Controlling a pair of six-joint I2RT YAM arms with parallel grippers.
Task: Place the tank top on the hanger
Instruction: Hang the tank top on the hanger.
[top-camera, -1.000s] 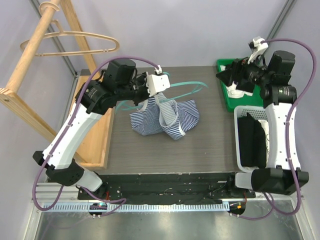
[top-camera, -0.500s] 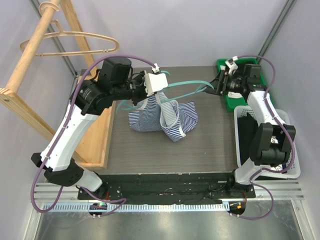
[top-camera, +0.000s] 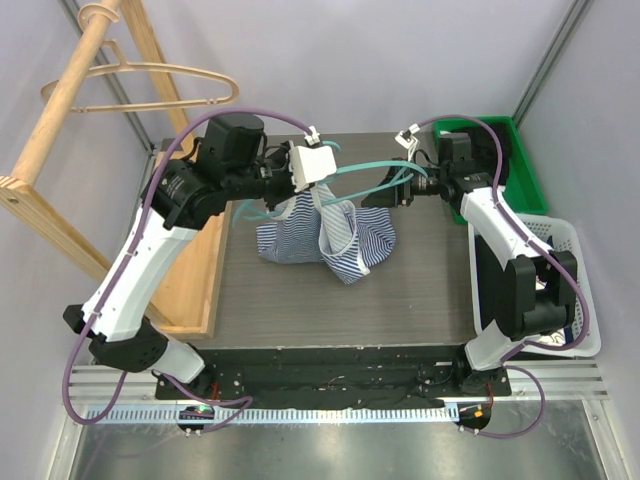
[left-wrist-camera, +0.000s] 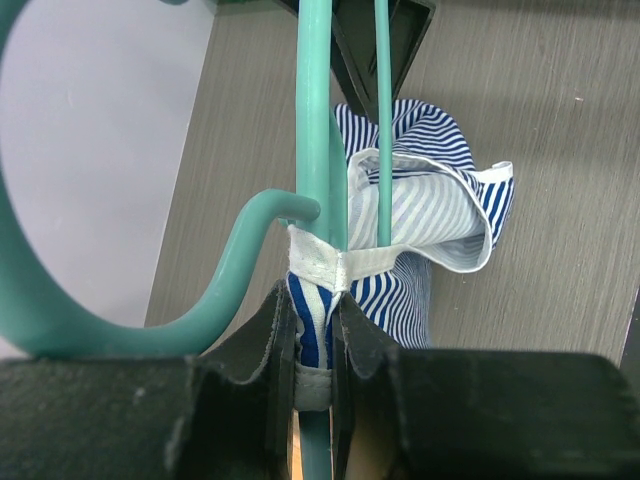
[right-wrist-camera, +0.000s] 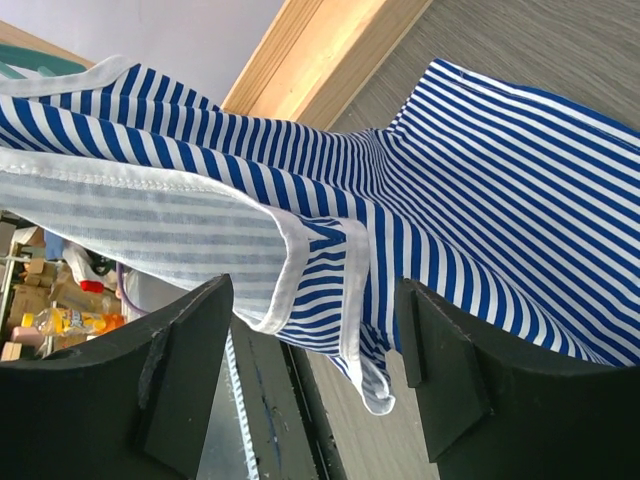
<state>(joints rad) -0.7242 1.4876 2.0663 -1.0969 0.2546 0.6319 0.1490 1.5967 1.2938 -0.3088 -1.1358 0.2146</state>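
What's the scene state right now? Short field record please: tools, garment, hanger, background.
left tool: shut on thin teal-green plastic hanger, white strap trim pinched with it
right tool: open, fingers either side of the top's trimmed edge
garment: navy-and-white striped tank top, hanging from the hanger, lower part bunched on grey table
hanger pose: raised above the table
background: tan wooden hanger on wooden rack; black garment in white basket

White-shelled arms (top-camera: 150, 250), black joints (top-camera: 235, 140), purple cables (top-camera: 68, 385); the left gripper (left-wrist-camera: 315, 330) has black fingers (left-wrist-camera: 250, 350).
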